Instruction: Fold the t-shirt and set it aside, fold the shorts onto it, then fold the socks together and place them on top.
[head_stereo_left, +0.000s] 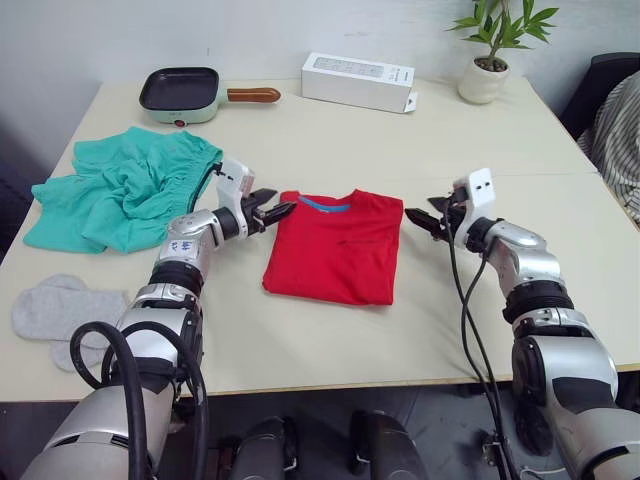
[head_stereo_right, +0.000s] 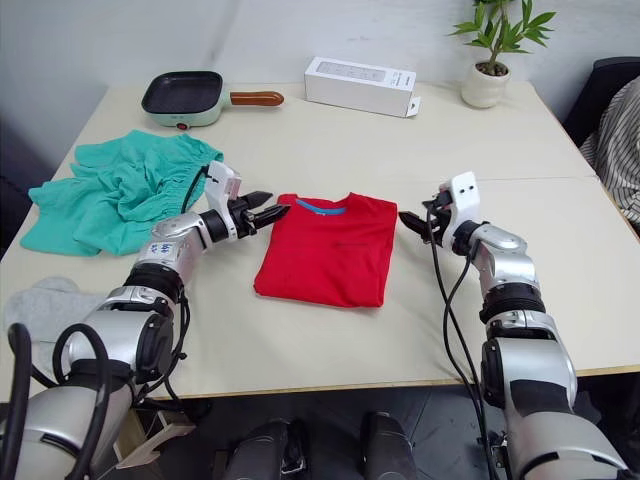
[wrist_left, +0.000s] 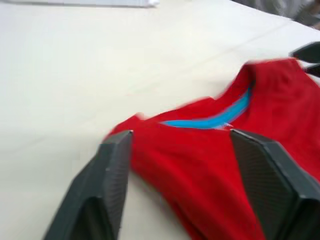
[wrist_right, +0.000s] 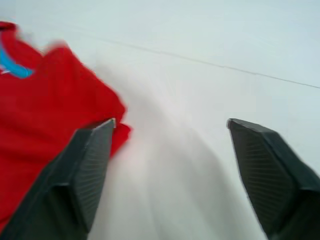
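- The t-shirt (head_stereo_left: 335, 245) lay mid-table (head_stereo_left: 450, 140), sleeves already tucked into a narrow rectangle, collar facing away from the robot.
- The left pincer (head_stereo_left: 272, 211) and right pincer (head_stereo_left: 418, 219), both spread and empty, flanked its shoulder corners, having just let go of them.
- The shorts (head_stereo_left: 125, 188) and socks (head_stereo_left: 58, 310) waited, unfolded, well to the left.

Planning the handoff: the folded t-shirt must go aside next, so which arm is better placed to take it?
Left, probably: its open end effector sits at the t-shirt collar corner, while the right end effector hangs just off the sleeve edge.
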